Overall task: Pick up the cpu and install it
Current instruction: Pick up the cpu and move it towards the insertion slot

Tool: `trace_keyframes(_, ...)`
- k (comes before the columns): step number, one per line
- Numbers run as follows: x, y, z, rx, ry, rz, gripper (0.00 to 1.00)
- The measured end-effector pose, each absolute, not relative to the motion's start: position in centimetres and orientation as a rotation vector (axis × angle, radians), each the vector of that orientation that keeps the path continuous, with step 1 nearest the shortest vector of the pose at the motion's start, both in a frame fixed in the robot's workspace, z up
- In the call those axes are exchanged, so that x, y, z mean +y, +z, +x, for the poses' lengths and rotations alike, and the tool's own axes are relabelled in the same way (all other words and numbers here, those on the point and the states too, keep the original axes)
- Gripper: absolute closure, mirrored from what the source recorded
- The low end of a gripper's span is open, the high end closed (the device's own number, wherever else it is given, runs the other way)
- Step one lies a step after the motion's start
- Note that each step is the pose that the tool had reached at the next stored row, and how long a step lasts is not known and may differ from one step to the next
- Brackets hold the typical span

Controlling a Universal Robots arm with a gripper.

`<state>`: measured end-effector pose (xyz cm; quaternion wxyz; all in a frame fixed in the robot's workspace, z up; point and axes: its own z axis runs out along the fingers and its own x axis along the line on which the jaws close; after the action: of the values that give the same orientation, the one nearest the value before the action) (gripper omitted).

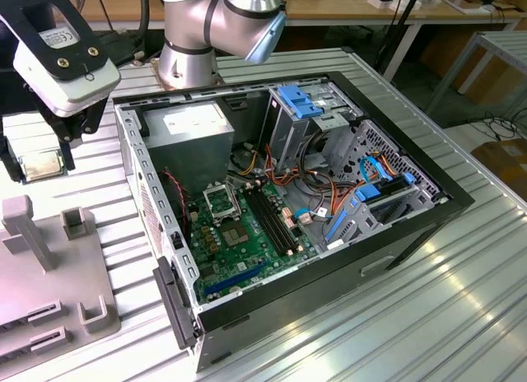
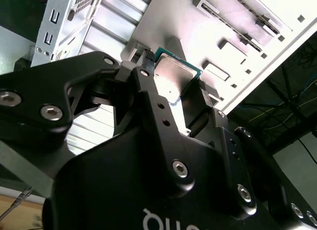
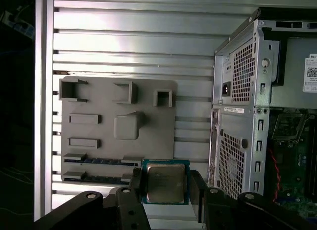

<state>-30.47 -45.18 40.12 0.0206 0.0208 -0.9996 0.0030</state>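
Black fingers (image 3: 136, 186) of the gripper (image 1: 39, 170) were clenched on opposite edges of the cpu (image 3: 166, 183), a small, thin, flat square chip with a silver-grey metal face and a green rim. In the exterior view it hung over the ribbed aluminium table (image 1: 395, 316), beside the grey plastic fixture plate (image 3: 104, 141) with raised blocks. It sat to the exterior view's left of the open black computer case (image 1: 412, 225). Inside the case lay the green motherboard (image 1: 239, 246) with its metal-framed square socket (image 1: 221, 202), well apart from the held chip.
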Motion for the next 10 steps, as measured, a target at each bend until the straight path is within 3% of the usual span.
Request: trace_keyframes(10,-45.21,40.13,-29.68,-3.1,0.009,0.065,0.53)
